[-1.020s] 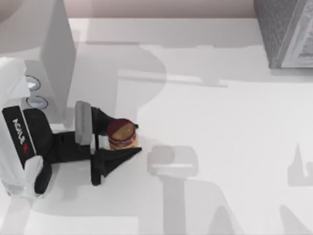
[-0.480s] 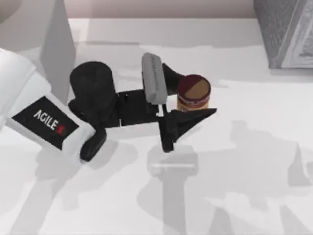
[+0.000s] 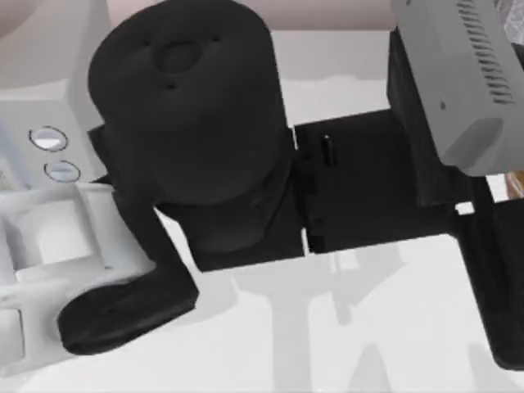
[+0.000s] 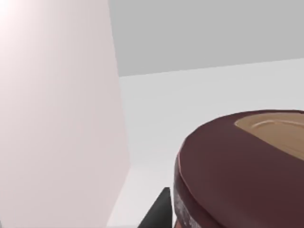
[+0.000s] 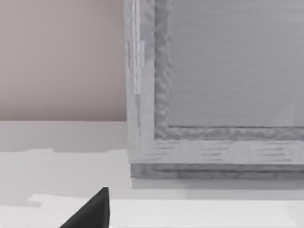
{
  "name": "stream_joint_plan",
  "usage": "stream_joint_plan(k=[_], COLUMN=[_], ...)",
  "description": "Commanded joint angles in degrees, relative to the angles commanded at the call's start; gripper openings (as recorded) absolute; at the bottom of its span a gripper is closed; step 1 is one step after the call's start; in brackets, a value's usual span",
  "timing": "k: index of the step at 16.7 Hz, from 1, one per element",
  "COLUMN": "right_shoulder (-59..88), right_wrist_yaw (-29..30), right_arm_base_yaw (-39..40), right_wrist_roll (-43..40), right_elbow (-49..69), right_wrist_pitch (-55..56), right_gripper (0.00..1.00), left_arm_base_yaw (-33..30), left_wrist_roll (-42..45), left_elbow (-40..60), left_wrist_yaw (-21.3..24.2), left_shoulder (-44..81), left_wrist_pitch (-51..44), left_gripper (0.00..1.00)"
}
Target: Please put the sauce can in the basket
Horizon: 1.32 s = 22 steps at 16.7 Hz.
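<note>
My left arm stands high above the table point(image 3: 344, 327), very near to the top camera. Its thick dark wrist point(image 3: 188, 106) is over the table's left part. From there a black link point(image 3: 360, 180) reaches toward the table's right side, and the grey camera block point(image 3: 458, 74) sits on it. The left gripper point(image 3: 501, 237) is at the right edge, clamped on the sauce can point(image 4: 237, 171), with one black finger point(image 4: 156, 213) beside the can's wall. My right arm is idle, with its gripper point(image 5: 92, 211) low over the table.
</note>
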Motion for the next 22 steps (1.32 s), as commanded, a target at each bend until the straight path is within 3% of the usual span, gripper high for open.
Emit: stream_joint_plan(k=[7, 12, 17, 22], right_shoulder=[0.00, 0.00, 0.00, 0.00], right_wrist_yaw=[0.00, 0.00, 0.00, 0.00], right_arm_base_yaw=[0.00, 0.00, 0.00, 0.00], right_wrist_roll=[0.00, 0.00, 0.00, 0.00], right_elbow=[0.00, 0.00, 0.00, 0.00], right_wrist_pitch=[0.00, 0.00, 0.00, 0.00], right_gripper=[1.00, 1.00, 1.00, 1.00], left_arm_base_yaw=[-29.46, -45.62, -56.64, -61.80], left_wrist_roll=[-1.11, -2.89, -4.37, -4.83], left_elbow=[4.97, 4.16, 0.53, -2.78], left_wrist_yaw=[-31.50, -49.23, -60.59, -65.69], left_shoulder=[-46.65, -75.92, -96.99, -107.03], left_wrist_pitch=[-47.70, -78.13, -102.33, -114.24], left_gripper=[0.00, 0.00, 0.00, 0.00])
